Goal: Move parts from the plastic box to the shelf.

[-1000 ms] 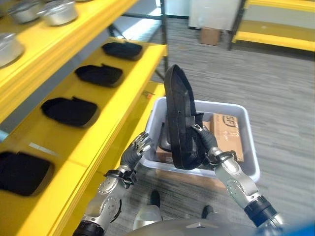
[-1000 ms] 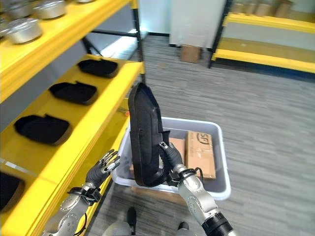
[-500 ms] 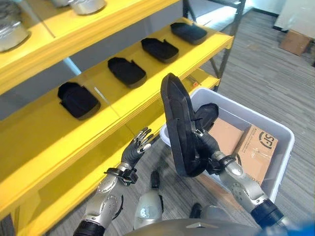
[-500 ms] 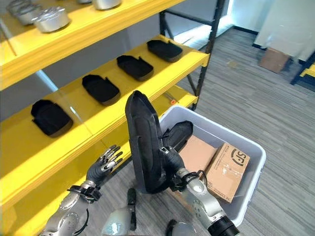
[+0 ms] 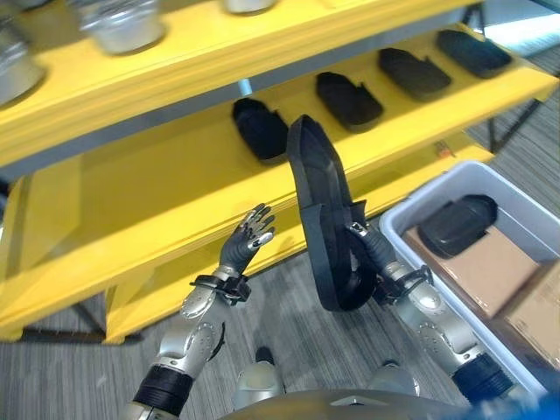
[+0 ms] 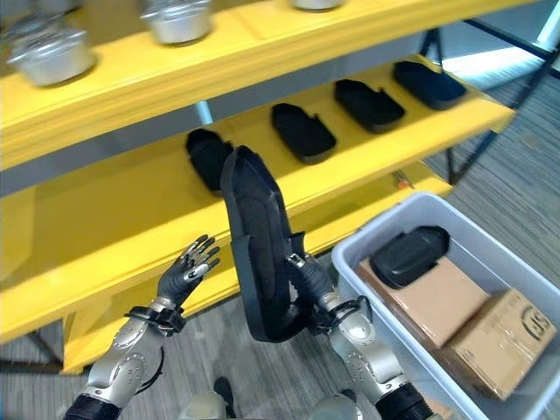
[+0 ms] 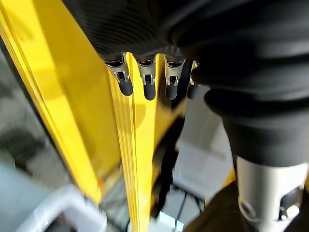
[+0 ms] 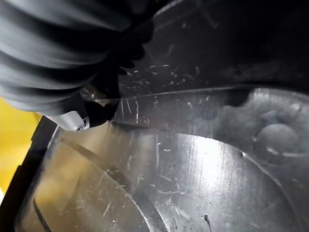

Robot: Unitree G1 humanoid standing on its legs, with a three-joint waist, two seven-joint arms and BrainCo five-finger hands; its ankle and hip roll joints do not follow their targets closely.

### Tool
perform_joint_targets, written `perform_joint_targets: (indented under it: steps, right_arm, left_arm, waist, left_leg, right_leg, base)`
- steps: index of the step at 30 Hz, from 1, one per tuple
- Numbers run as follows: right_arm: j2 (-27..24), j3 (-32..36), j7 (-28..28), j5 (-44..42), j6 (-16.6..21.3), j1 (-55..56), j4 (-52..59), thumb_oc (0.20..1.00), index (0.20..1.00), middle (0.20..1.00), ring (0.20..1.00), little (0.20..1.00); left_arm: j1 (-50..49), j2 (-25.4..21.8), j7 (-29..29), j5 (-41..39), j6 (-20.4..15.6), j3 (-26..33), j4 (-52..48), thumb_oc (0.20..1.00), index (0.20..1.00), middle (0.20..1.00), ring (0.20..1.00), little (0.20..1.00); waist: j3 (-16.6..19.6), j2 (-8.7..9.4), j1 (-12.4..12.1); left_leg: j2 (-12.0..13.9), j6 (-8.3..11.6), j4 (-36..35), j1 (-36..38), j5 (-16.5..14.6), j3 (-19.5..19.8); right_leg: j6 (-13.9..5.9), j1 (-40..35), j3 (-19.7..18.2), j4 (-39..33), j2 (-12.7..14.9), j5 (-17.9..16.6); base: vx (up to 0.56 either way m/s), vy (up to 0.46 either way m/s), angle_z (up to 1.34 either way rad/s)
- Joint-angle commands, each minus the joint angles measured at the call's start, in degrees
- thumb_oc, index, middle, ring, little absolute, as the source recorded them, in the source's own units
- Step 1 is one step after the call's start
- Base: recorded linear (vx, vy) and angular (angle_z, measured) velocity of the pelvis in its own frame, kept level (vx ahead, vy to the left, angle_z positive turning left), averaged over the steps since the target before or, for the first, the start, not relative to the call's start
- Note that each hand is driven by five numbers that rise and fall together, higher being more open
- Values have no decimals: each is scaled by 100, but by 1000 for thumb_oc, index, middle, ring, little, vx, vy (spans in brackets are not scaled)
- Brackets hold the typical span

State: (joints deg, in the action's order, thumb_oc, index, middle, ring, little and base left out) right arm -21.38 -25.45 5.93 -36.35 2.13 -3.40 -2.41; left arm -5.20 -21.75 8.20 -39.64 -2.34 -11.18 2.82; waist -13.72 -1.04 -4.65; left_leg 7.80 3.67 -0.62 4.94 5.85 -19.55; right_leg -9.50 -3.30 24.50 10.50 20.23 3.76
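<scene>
I hold the long black part (image 5: 317,219) upright on edge in my right hand (image 5: 378,269), fingers curled round its lower end, in front of the yellow shelf (image 5: 157,188). Four like parts (image 6: 303,131) lie on that shelf. My left hand (image 5: 245,242) hovers left, fingers straight, empty. The plastic box (image 6: 367,248) sits right, holding another part (image 6: 409,255) and cardboard boxes (image 6: 499,340).

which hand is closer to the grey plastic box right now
Right. The right hand, gripping the upright black part, is just beside the grey plastic box at its near corner. The left hand is open farther away, by the yellow shelf's front edge.
</scene>
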Motion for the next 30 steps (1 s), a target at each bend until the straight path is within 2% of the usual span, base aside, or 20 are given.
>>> perform_joint_targets:
  steps: [1,4,9,10,11,12,13,15,16,18,19,20,22,23,24,26,27,30]
  right_arm:
    - [95,152,250,13,262,-151,528,200,200,200,200,200]
    - [159,140,305,78,237,-146,510,200,200,200,200,200]
    - [328,97,181,246,275,-119,641,200,200,200,200,200]
    - [365,69,92,277,283,-132,650,200,200,200,200,200]
    - [495,-3,-112,294,269,-248,617,200,200,200,200,200]
    - [530,-24,-176,261,212,-312,646,200,200,200,200,200]
    - [535,-23,-190,254,197,-323,658,200,200,200,200,200]
    - [520,10,-240,196,148,-337,708,200,200,200,200,200]
    - [448,93,-254,104,118,-306,747,200,200,200,200,200]
    - [394,180,-164,108,125,-274,727,200,200,200,200,200]
    - [361,221,-98,118,112,-278,714,200,200,200,200,200]
    - [324,264,-31,138,80,-290,706,200,200,200,200,200]
    - [275,301,55,137,66,-313,646,200,200,200,200,200]
    - [234,310,67,128,64,-375,610,200,200,200,200,200]
    - [235,306,142,168,162,-382,582,200,200,200,200,200]
    - [263,274,251,171,176,-376,534,200,200,200,200,200]
    - [290,184,288,138,108,-392,511,200,200,200,200,200]
    - [308,66,355,275,111,-417,437,200,200,200,200,200]
  left_arm:
    - [-223,-48,-88,221,-468,295,-614,1000,1000,1000,1000,1000]
    - [-333,-90,-34,235,-499,462,-656,1000,1000,1000,1000,1000]
    - [-446,-204,227,244,-411,689,-779,1000,1000,1000,1000,1000]
    - [-435,-216,275,263,-353,703,-788,1000,1000,1000,1000,1000]
    - [-365,-222,448,243,-222,726,-778,1000,1000,1000,1000,1000]
    - [-304,-210,460,274,-203,684,-781,1000,1000,1000,1000,1000]
    - [-282,-214,460,271,-197,669,-778,1000,1000,1000,1000,1000]
    - [-184,-223,493,262,-180,573,-725,1000,1000,1000,1000,1000]
    - [-130,-201,529,189,-152,457,-704,1000,1000,1000,1000,1000]
    - [-136,-130,507,61,-128,377,-693,1000,1000,1000,1000,1000]
    - [-138,-79,463,8,-114,336,-711,1000,1000,1000,1000,1000]
    - [-141,-22,403,-4,-143,283,-735,1000,1000,1000,1000,1000]
    - [-138,62,335,71,-253,164,-741,1000,1000,1000,1000,1000]
    - [-67,91,365,154,-402,40,-770,1000,1000,1000,1000,1000]
    - [-3,36,400,214,-480,-1,-761,1000,1000,1000,1000,1000]
    - [2,30,386,270,-484,32,-725,1000,1000,1000,1000,1000]
    - [11,27,286,280,-367,62,-767,1000,1000,1000,1000,1000]
    - [-75,13,322,240,-320,94,-782,1000,1000,1000,1000,1000]
  waist:
    - [176,-18,31]
    - [297,-42,-119]
    - [462,-55,-422]
    - [483,-44,-474]
    - [520,-4,-654]
    - [507,5,-672]
    - [499,10,-667]
    - [452,53,-586]
    - [415,120,-476]
    - [395,189,-424]
    - [373,230,-410]
    - [344,274,-372]
    - [313,326,-279]
    - [268,317,-112]
    - [211,299,23]
    - [196,307,8]
    - [219,320,-45]
    - [246,316,-73]
  left_leg:
    - [384,412,-390,-94,324,228]
    - [251,353,-438,-56,226,230]
    - [-14,208,-438,-103,117,154]
    - [-86,161,-438,-118,93,115]
    - [-284,28,-438,-121,0,-69]
    - [-332,-36,-438,-128,-35,-89]
    - [-352,-59,-438,-135,-55,-68]
    - [-465,-178,-438,-160,-151,149]
    - [-558,-238,-438,-160,-199,373]
    - [-623,-217,-438,-154,-220,470]
    - [-673,-197,-438,-138,-245,493]
    - [-747,-232,-438,-175,-202,473]
    - [-857,-248,-438,-133,-300,563]
    - [-890,-297,-438,-104,-381,695]
    - [-868,-319,-438,-40,-458,829]
    - [-847,-308,-438,87,-487,832]
    - [-856,-309,-438,207,-519,819]
    - [-877,-310,-400,321,-573,761]
  right_leg:
    - [403,-576,295,-291,-781,83]
    - [225,-695,518,-570,-634,-203]
    - [-52,-796,975,-886,-223,-878]
    - [-109,-803,1060,-858,-139,-998]
    - [-231,-791,1348,-624,54,-1296]
    - [-226,-740,1316,-422,37,-1263]
    - [-220,-716,1264,-361,8,-1235]
    - [-130,-542,867,-183,-332,-1027]
    - [35,-403,510,-309,-878,-681]
    - [158,-393,384,-680,-1269,-504]
    - [209,-412,363,-955,-1423,-540]
    - [287,-356,358,-1299,-1542,-742]
    - [251,-95,28,-1550,-1586,-941]
    - [151,374,-536,-1550,-1518,-1201]
    - [114,590,-926,-1550,-1557,-1312]
    - [100,611,-810,-1550,-1536,-1336]
    - [109,545,-646,-1550,-1521,-1325]
    - [165,427,-553,-1550,-1526,-1293]
  base:
    - [-133,486,46]
    - [-132,328,19]
    - [-147,302,14]
    - [-165,465,51]
    - [-142,449,44]
    - [-110,365,49]
    - [-28,130,28]
    - [19,88,10]
    - [68,82,1]
    - [99,38,40]
    - [74,16,41]
    - [91,18,19]
    - [157,0,9]
    - [342,-108,39]
    - [390,-165,43]
    - [423,-170,59]
    - [477,-132,38]
    - [361,-59,33]
